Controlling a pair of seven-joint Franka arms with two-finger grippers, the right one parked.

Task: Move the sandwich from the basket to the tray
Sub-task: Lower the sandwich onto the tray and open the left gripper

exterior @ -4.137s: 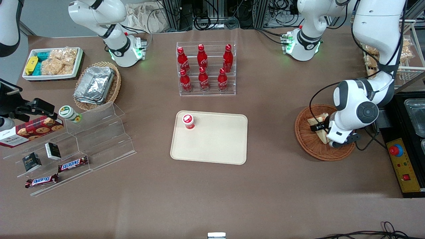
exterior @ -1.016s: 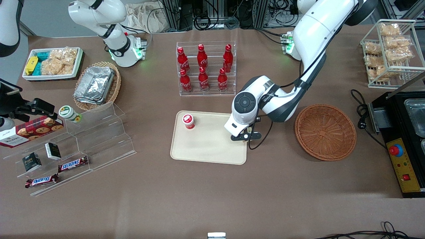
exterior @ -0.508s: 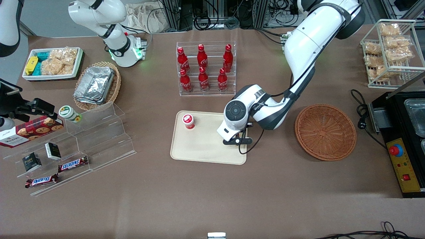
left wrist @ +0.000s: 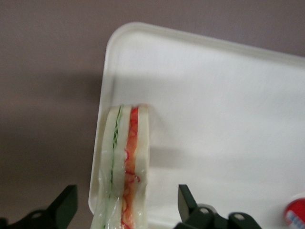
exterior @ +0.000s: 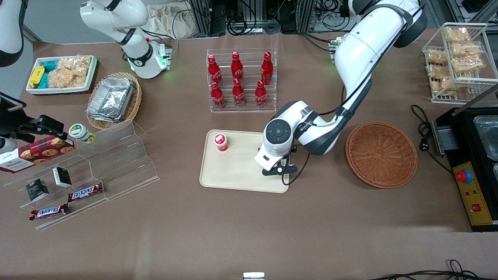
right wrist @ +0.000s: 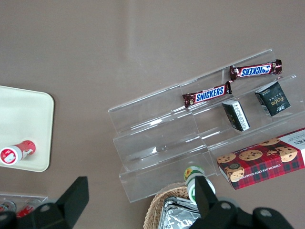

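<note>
White-bread sandwich [left wrist: 123, 167] stands on its edge on the tray [left wrist: 228, 119], at the tray's rim nearest the basket [exterior: 381, 154]; pincer [left wrist: 126, 210] spread wide astride it, fingers [left wrist: 64, 202] clear of the bread; basket sits beside the tray on the bench [exterior: 249, 229].

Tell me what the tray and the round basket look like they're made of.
Tray: likely matte cream plastic, smooth with a moulded rim and rounded corners. Basket: reddish-brown woven wicker, weave visible. The gripper, open, straddles the sandwich at the tray's rim.
</note>
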